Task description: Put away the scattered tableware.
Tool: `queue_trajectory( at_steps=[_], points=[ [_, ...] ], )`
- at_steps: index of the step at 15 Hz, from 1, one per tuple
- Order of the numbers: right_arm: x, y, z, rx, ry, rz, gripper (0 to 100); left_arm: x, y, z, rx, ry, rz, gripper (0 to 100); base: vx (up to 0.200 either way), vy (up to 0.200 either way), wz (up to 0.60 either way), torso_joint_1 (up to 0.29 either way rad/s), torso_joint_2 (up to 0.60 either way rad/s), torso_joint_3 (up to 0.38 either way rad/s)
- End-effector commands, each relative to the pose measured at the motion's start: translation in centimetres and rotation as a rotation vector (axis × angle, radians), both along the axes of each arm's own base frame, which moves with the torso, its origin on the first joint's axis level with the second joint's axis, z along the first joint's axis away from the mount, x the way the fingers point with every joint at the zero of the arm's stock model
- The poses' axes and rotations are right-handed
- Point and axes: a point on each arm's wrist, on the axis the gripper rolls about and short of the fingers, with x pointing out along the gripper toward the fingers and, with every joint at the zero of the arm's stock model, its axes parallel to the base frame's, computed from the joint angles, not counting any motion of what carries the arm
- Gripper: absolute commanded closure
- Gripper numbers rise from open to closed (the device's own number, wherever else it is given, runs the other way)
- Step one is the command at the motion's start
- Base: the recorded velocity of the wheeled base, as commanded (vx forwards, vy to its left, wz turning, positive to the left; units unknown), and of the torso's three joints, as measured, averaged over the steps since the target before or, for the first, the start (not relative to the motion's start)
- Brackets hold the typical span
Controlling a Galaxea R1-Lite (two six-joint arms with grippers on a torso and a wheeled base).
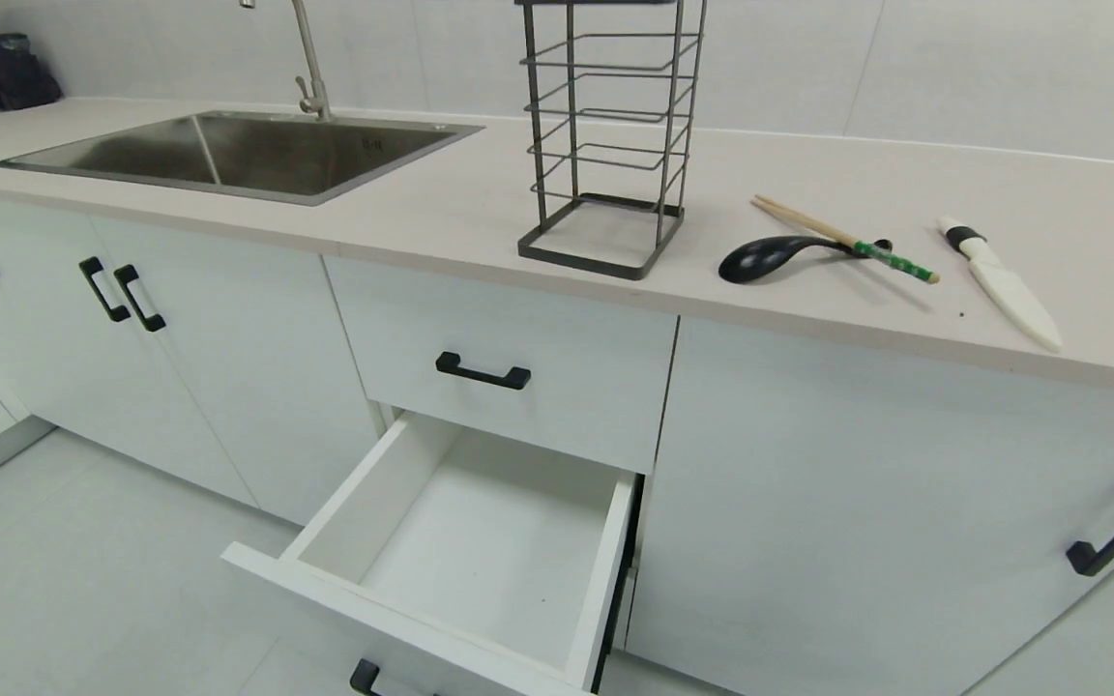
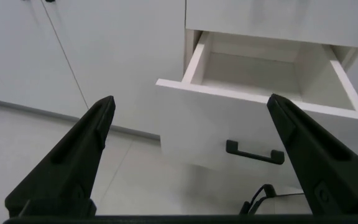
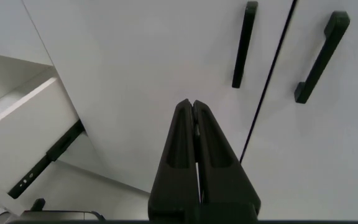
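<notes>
Three loose pieces of tableware lie on the countertop (image 1: 441, 208), all to the right of the wire rack (image 1: 605, 145).
1. Black spoon (image 1: 760, 259): bowl nearest the rack, handle pointing away from it.
2. Chopsticks (image 1: 842, 237): a wooden pair with green-patterned ends, laid across the far end of the spoon's handle and touching it.
3. White knife (image 1: 1002, 282): black band on the handle, lying apart from the chopsticks on their right.

Below the counter, the lower drawer (image 1: 605, 570) is pulled out, beneath a closed drawer with a black handle (image 1: 483, 371). A sink (image 1: 228, 155) with a tap (image 1: 310, 68) sits well to the left.

Left gripper (image 2: 191, 155): fingers spread wide, holding nothing, facing the pulled-out drawer's front.
Right gripper (image 3: 192, 106): fingers pressed together, holding nothing, before white cabinet doors (image 3: 166, 56) with black handles.
</notes>
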Motion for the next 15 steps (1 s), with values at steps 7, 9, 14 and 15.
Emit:
queue_trajectory(
  at_steps=[7, 9, 14, 15],
  points=[
    [0.0, 0.0, 0.04, 0.002, -0.001, 0.002, 100, 0.01, 0.0, 0.02, -0.001, 0.0, 0.0, 0, 0.0, 0.0, 0.0, 0.158, -0.49, -0.193],
    [0.0, 0.0, 0.04, 0.0, -0.001, 0.0, 100, 0.01, 0.02, 0.02, -0.001, 0.0, 0.01, 0, 0.1, 0.0, 0.0, 0.066, -0.05, -0.027],
    [0.0, 0.0, 0.04, 0.0, -0.001, 0.0, 100, 0.01, 0.03, 0.02, 0.001, 0.0, 0.015, 0, 0.08, 0.0, 0.0, 0.005, -0.01, -0.002],
    [0.0, 0.0, 0.04, 0.0, -0.001, 0.0, 100, 0.01, 0.03, 0.02, 0.001, 0.0, 0.015, 0, 0.0, 0.0, 0.0, 0.0, 0.0, 0.0]
  ],
)
